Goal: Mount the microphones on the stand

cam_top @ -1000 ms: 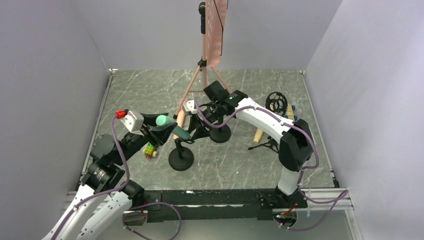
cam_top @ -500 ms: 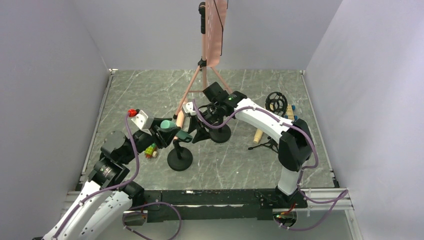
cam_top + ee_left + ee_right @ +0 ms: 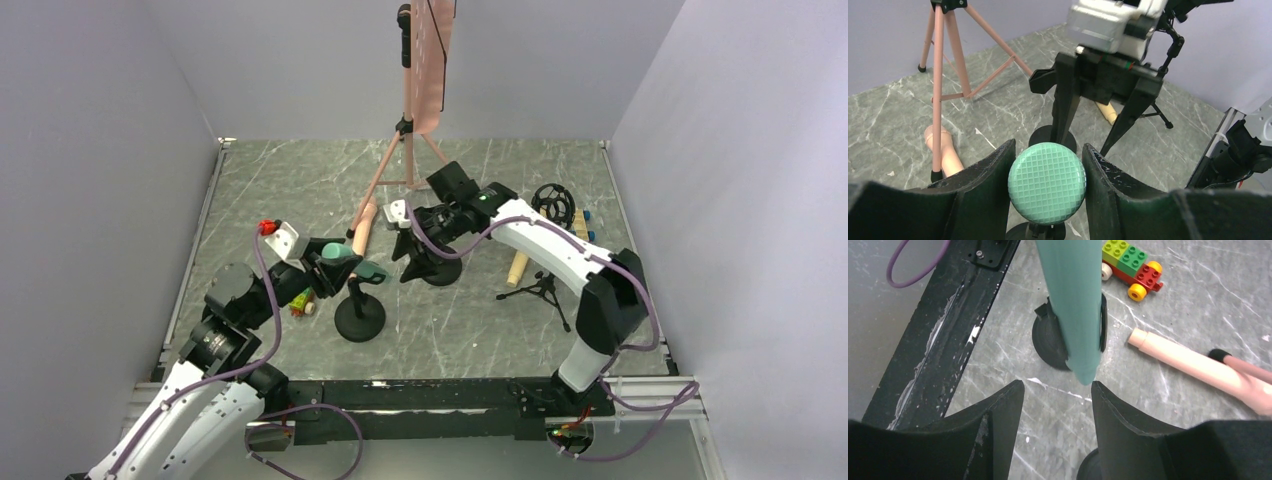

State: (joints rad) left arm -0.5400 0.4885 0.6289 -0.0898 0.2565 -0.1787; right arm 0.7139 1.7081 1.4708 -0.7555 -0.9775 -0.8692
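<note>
Green microphone (image 3: 1047, 182), clamped in left hand (image 3: 1048, 152), hides most of stand (image 3: 361, 320); right hand (image 3: 1056, 389) gapes.

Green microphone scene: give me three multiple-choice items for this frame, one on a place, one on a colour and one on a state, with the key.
1. Where is the pink microphone?
A. Held in the air
B. Flat on the table by a leg of the pink tripod
C. Propped against the back wall

2. What colour is the microphone in the left pincer?
A. Green
B. Pink
C. Black

3. How is the right pincer?
A. Shut on the pink microphone
B. Shut on the green microphone
C. Open, holding nothing

Key:
1 B: the left wrist view shows it lying by the tripod's foot.
2 A: its gridded head shows green.
3 C: in the right wrist view the jaws stand apart with nothing between them.
</note>
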